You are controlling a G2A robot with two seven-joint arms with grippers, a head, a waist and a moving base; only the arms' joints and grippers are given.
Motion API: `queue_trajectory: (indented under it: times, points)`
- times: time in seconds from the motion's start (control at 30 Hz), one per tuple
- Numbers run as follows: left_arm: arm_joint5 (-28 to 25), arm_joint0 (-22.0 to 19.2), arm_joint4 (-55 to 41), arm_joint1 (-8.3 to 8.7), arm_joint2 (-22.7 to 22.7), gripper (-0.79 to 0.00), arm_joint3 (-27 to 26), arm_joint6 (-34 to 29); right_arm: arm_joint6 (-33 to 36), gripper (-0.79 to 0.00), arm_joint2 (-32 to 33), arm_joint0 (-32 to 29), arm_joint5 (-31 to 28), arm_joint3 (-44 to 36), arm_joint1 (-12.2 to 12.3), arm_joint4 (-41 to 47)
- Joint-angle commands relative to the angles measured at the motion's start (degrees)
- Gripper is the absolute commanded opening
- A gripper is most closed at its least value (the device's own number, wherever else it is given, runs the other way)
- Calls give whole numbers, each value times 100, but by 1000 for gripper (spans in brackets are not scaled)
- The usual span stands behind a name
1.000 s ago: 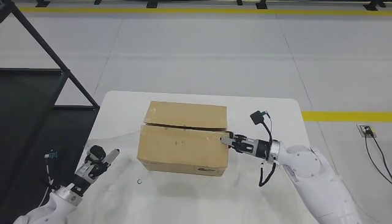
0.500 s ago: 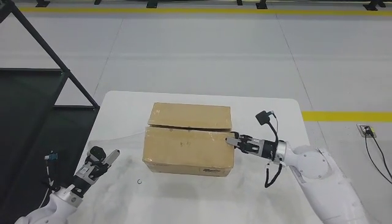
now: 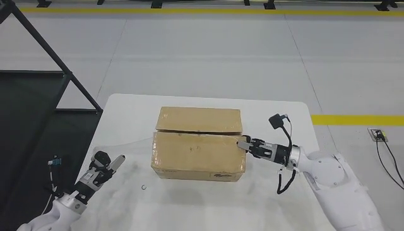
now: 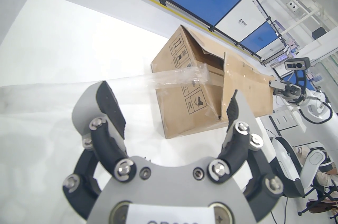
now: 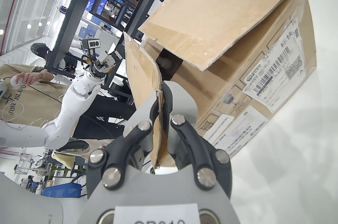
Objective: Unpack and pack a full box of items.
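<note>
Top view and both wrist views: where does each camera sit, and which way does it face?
Top view: on the robot above its arms, looking down at the table and the cardboard box; both arms show.
Left wrist view: on the left wrist, facing across the table to the box's taped end; the open left claw shows.
Right wrist view: on the right wrist, facing the box's labelled end; the right claw, shut on a flap, shows.
Shared: both wrist views see the box and the other arm.

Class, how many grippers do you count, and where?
2. The left gripper sits open by the table's left edge, apart from the cardboard box; the right gripper is shut on a box flap.
</note>
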Motion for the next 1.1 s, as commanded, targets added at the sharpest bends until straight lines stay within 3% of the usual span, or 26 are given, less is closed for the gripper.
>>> queue_trajectory:
  times: [0.0,0.37,0.4,0.43,0.47,0.5,1.07]
  points:
    - [4,-3,-1,2,4,0,2,3,-14,-785,15,-25,-7,-7,9,14]
    - [41,-54,-8,16,33,0,36,-8,-102,-785,53,-123,-58,-41,49,111]
    - [42,-57,-8,17,37,0,37,-7,-104,-705,52,-128,-65,-48,52,121]
    - [44,-60,-8,18,39,0,38,-7,-108,-440,51,-132,-70,-54,54,126]
    - [44,-64,-3,20,45,0,37,-10,-104,-99,46,-133,-71,-65,57,122]
    - [43,-69,4,21,52,0,38,-15,-101,0,39,-131,-76,-79,58,132]
    - [110,-152,-123,30,226,0,110,-115,-281,0,82,-204,-80,-180,66,425]
